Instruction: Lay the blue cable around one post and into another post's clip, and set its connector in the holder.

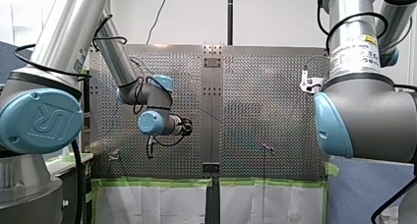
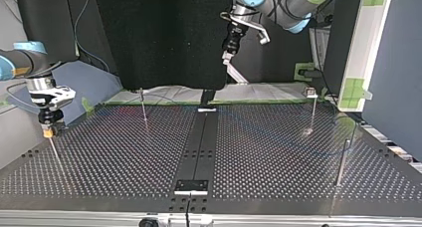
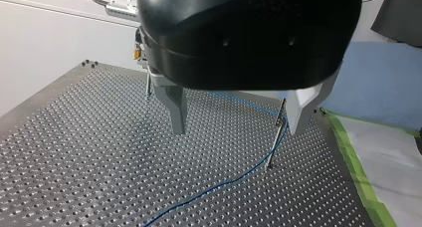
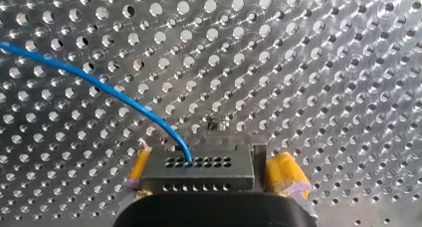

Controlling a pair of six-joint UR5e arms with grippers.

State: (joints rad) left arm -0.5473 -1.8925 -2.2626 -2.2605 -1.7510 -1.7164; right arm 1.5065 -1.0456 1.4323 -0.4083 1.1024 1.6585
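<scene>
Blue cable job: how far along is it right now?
Looks done: the blue cable runs up to a post and bends past it; whether it is clipped there I cannot tell. In hand: my right gripper grips the connector. My left gripper hangs open, holding nothing. Left: setting the connector in the holder, which I cannot pick out.

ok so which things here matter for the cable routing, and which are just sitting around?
In play:
- blue cable
- connector, held in my right end effector
- post carrying the cable
- my left end effector, open, near that post

Lying about:
- green tape
- blue cloth
- black centre strip
</scene>
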